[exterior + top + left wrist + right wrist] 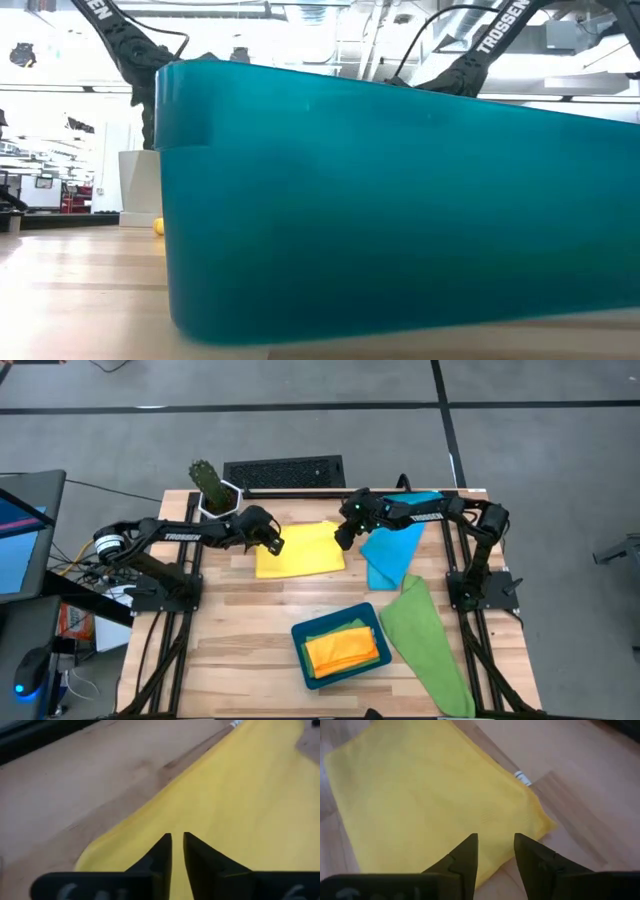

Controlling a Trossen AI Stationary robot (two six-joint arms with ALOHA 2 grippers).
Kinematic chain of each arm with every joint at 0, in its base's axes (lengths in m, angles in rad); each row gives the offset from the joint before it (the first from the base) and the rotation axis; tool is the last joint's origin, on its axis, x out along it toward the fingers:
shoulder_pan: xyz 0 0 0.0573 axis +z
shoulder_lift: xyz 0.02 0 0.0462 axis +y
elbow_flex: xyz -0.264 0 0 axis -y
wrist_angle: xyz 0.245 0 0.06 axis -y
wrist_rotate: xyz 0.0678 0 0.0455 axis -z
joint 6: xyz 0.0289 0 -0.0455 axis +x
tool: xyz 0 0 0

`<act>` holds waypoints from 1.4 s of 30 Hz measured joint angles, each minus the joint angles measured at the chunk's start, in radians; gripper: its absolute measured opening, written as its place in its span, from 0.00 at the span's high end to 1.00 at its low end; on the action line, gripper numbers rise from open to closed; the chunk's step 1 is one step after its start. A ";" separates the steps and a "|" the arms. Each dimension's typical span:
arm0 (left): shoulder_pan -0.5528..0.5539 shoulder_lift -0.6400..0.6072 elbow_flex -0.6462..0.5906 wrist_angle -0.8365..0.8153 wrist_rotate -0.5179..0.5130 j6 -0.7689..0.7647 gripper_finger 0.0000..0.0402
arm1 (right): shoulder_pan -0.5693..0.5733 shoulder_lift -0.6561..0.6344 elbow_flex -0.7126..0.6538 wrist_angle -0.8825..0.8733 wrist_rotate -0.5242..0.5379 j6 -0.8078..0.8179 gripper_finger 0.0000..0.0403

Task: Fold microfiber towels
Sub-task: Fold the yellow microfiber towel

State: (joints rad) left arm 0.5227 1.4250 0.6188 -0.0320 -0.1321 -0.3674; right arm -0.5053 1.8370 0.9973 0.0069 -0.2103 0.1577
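The yellow towel (300, 549) lies flat on the table (240, 630) between the two pincers, already doubled by the look of its layered edge. The left gripper (276, 544) hangs over the edge nearest it, its fingers (159, 855) nearly together with only a slit between and no cloth pinched. The right gripper (342, 540) hovers at the opposite edge, jaws apart and empty. To fold cleanly, I judge each pincer should drop onto the corner just ahead of it, pinch all layers, and move in step so the edges meet square. Beyond the right gripper lie the blue towel (390, 550) and a green towel (428, 640); nearer the front sits the tray (300, 632) holding the orange towel (345, 650). The right wrist view alone shows a small white tag (522, 778) at the towel's corner; the low view shows mostly the tray's wall.
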 joint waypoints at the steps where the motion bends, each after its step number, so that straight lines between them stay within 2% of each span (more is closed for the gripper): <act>1: 0.000 0.000 -0.006 0.001 -0.008 0.011 0.93 | 0.000 0.000 -0.002 0.006 0.001 0.000 0.63; 9: 0.007 0.025 -0.037 0.004 -0.205 0.063 0.99 | 0.012 0.000 -0.003 0.005 -0.027 0.002 0.63; 16: 0.041 0.188 -0.030 0.061 -0.170 0.010 0.99 | 0.030 0.000 -0.003 0.002 -0.017 -0.008 0.66; 21: 0.029 0.214 -0.018 0.033 -0.177 -0.049 0.99 | 0.018 0.000 -0.003 0.004 0.082 -0.009 0.69; 26: 0.021 0.175 -0.022 -0.011 -0.201 -0.094 0.99 | -0.001 0.034 -0.004 0.031 0.108 -0.037 0.72; 34: 0.019 0.058 -0.026 -0.057 -0.150 -0.173 0.99 | -0.007 0.100 0.000 0.047 0.105 -0.015 0.73; 39: 0.018 -0.043 -0.026 -0.102 -0.153 -0.189 0.99 | -0.030 0.017 0.000 0.048 0.105 -0.008 0.73; 42: -0.001 -0.090 -0.026 -0.061 -0.096 -0.290 0.99 | -0.042 -0.057 -0.001 0.017 0.074 -0.006 0.73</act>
State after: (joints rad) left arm 0.5214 1.3345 0.5926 -0.0934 -0.2283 -0.6570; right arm -0.5472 1.7801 0.9960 0.0241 -0.1365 0.1513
